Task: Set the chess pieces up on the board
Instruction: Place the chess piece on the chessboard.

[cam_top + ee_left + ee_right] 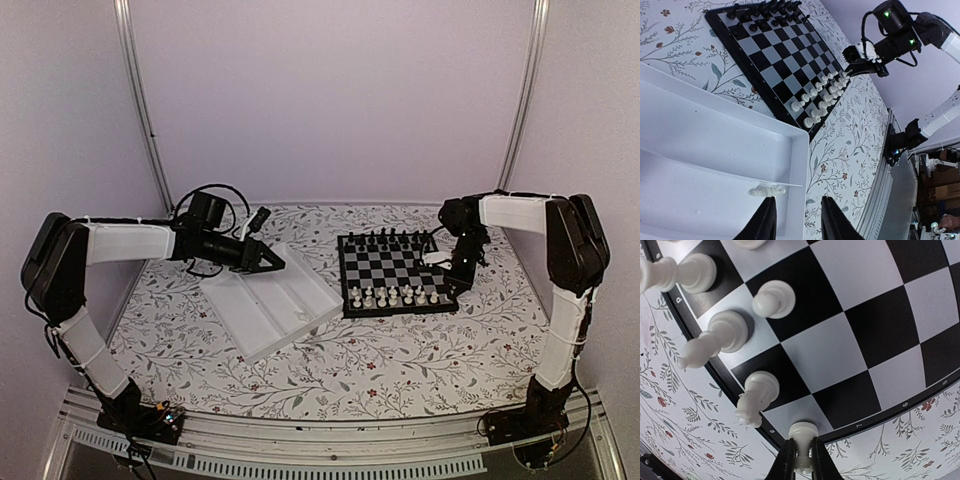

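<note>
The board (390, 266) lies right of centre, with white chess pieces (400, 296) in its near rows and black ones (388, 240) at the far edge. My right gripper (803, 442) is shut on a white rook (803, 432), which stands on the board's (830, 355) corner square next to a white knight (756, 397). My left gripper (797, 201) hovers open over the corner of the white tray (800, 150). Two white pieces lie on their sides in the tray, just ahead of the left fingertip. Nothing is between those fingers.
The white compartmented tray (265, 305) sits left of the board on the floral tablecloth. A white bishop (715, 340) and a pawn (772, 299) stand close to the right gripper (458, 283). Walls enclose the table on three sides.
</note>
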